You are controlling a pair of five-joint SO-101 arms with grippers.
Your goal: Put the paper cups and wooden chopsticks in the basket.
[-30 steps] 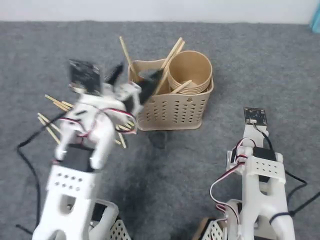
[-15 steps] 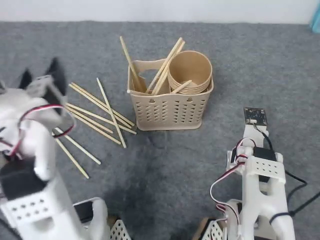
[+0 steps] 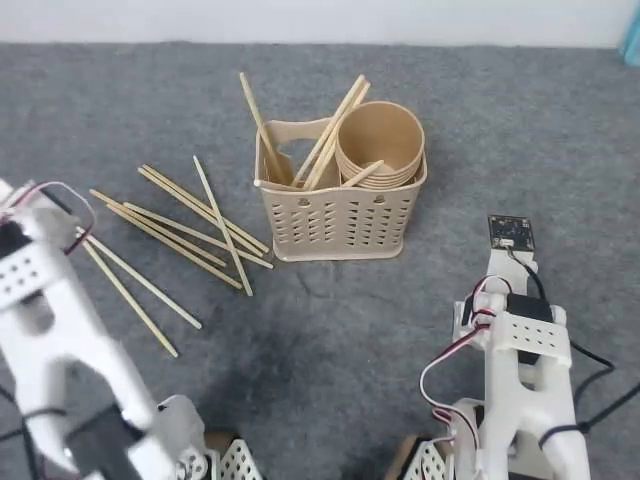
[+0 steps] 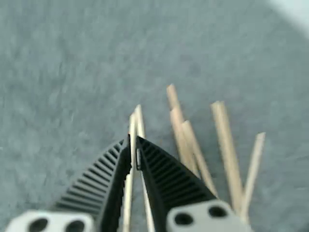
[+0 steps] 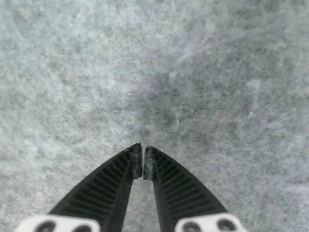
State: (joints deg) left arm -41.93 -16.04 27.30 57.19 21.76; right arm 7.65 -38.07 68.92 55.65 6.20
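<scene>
Near the tabletop's left edge your white plastic left arm [image 3: 45,290] stands over the outer ends of the loose pale wooden chopsticks [image 3: 185,232]. Its black ridged left gripper [image 4: 133,147] hangs with the jaws drawn almost together. Two thin sticks run beneath the tips, but every stick lies flat, so I judge nothing is pinched and you would need to open up before grasping. Those sticks lie fanned out between the left edge and the basket, the nearest ends just beside its left wall, waiting to be collected. The beige perforated plastic basket [image 3: 340,218] sits toward the far edge at mid-width. Its leaning chopsticks [image 3: 335,125] rest on the rim of the left part, being longer than the basket is deep. The stacked tan paper cups [image 3: 380,140] nest in the right part, so the cups' share looks done. Toward the near right corner your right gripper [image 5: 143,162] is clenched on nothing above bare surface, well apart from the work. A grey felt-like mat [image 3: 330,340] covers the tabletop, a pale wall [image 3: 320,20] runs along the far edge, and a teal object [image 3: 633,40] peeks in at the far right corner.
</scene>
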